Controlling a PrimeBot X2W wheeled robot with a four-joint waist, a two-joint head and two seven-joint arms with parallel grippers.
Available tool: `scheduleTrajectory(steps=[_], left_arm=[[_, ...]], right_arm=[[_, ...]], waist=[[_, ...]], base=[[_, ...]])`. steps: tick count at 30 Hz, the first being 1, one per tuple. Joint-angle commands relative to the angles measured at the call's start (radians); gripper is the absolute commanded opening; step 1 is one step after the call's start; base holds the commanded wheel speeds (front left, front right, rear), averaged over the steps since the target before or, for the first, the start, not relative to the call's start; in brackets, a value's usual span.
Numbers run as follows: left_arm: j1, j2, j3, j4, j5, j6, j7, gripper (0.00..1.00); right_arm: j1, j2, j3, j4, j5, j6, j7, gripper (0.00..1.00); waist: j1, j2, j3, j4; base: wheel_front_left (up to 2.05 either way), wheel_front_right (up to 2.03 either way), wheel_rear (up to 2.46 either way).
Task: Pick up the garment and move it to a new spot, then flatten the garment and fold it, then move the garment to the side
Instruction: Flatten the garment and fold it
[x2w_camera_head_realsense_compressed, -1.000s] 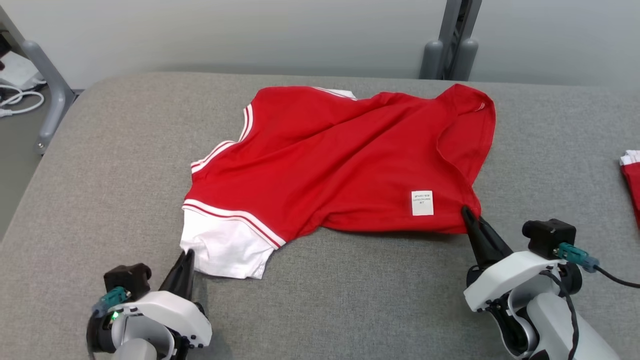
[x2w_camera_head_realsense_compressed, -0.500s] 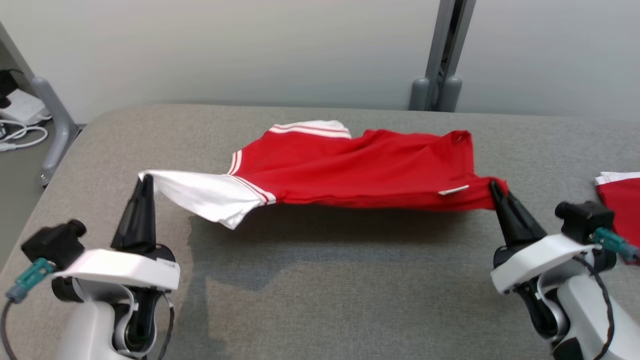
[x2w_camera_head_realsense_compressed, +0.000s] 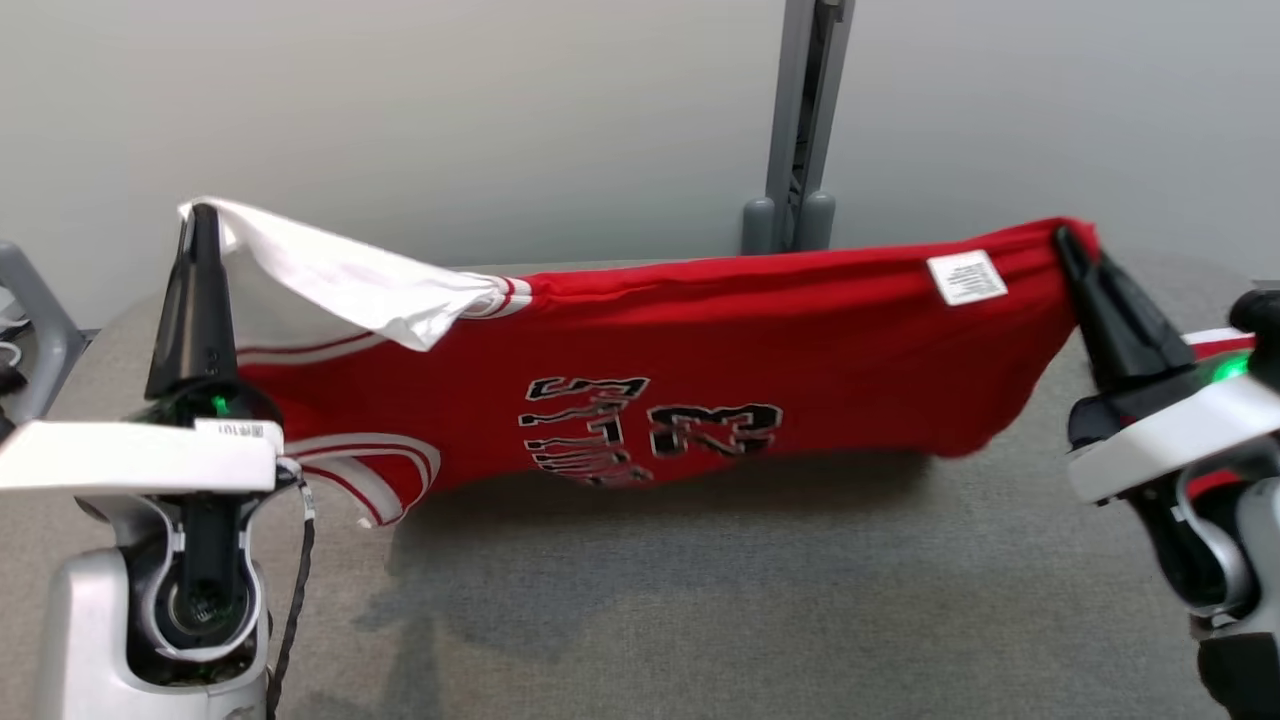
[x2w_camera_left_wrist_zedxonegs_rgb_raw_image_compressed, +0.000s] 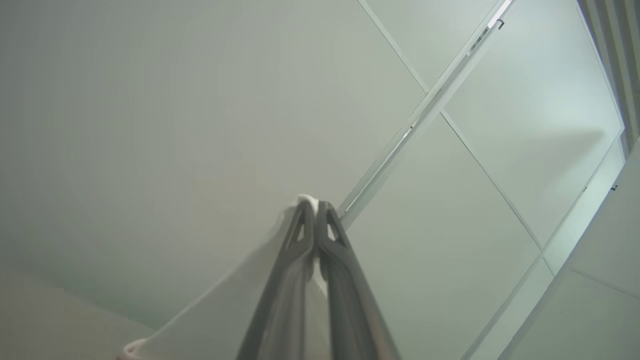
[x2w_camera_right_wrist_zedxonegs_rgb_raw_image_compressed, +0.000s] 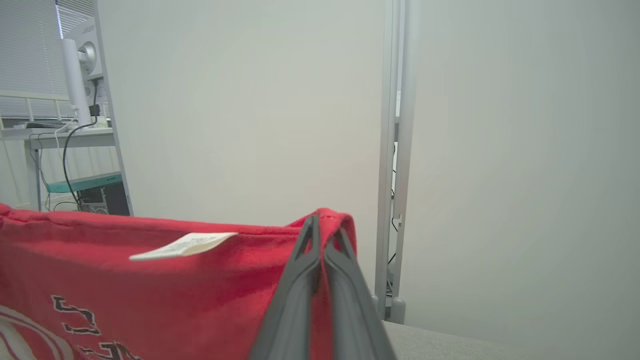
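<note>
A red jersey (x2w_camera_head_realsense_compressed: 700, 340) hangs stretched in the air over the grey table (x2w_camera_head_realsense_compressed: 700, 620), black lettering showing and its lower edge close to the surface. The left gripper (x2w_camera_head_realsense_compressed: 203, 215) is clamped tight on the white sleeve's corner. The right gripper (x2w_camera_head_realsense_compressed: 1063, 238) is pinched on the red corner beside a white label (x2w_camera_head_realsense_compressed: 966, 277), both with fingers pointing up.

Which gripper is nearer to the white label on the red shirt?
Right. The right gripper pinches a red corner of the shirt, just beside the label. The left gripper pinches the white sleeve at the opposite end, far from the label.
</note>
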Motion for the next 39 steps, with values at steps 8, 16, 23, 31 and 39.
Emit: scheduleTrajectory(steps=[8,16,23,31,39], left_arm=[[-0.143,0.016,0.042,-0.104,-0.125,0.106,0.099,0.0],[-0.497,0.088,0.037,0.025,-0.178,0.183,0.228,0.0],[-0.925,0.171,-0.051,0.315,-0.086,0.127,0.237,0.0],[-1.302,0.164,-0.079,0.626,-0.025,-0.032,0.056,0.0],[-1.428,0.152,-0.126,0.791,0.042,-0.157,-0.156,0.0]], right_arm=[[-0.03,0.043,-0.079,-0.222,-0.059,-0.001,0.187,0.0],[-0.292,0.024,-0.072,-0.179,-0.109,-0.001,0.301,0.0],[-0.713,0.016,0.024,0.089,-0.121,-0.001,0.299,0.0],[-1.075,0.076,0.075,0.361,-0.206,-0.001,0.142,0.0],[-1.18,0.123,0.022,0.589,-0.274,-0.001,-0.1,0.0]], waist=[[0.0,0.0,0.054,-0.033],[0.0,0.0,0.286,-0.048],[0.0,0.0,0.484,-0.068],[0.0,0.0,0.566,-0.069],[0.0,0.0,0.594,-0.043]], base=[[0.0,0.0,0.0],[0.0,0.0,0.0],[0.0,0.0,0.0],[0.0,0.0,0.0],[0.0,0.0,0.0]])
